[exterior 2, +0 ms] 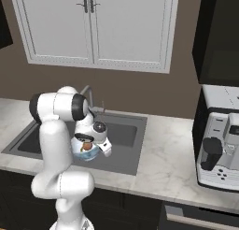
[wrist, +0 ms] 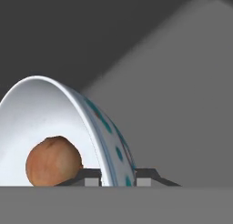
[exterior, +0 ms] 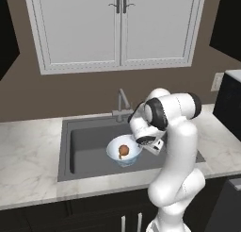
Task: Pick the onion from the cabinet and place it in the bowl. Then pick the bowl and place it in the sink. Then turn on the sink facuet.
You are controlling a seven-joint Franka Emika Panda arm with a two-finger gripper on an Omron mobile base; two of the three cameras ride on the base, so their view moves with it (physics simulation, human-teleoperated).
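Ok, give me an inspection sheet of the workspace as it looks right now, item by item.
Surface: marble counter around a grey sink.
Job's things: onion lies inside the bowl; bowl is over the sink basin; faucet behind it, no water seen.
Clutter: coffee machine on the counter to the right.
Grippers: gripper shut on the bowl's rim, one finger inside, one outside.
Cables: nothing seen.
Surroundings: closed white cabinet doors above, brown wall.

White bowl [wrist: 41, 114], teal-dotted outside; orange-brown onion [wrist: 52, 161].
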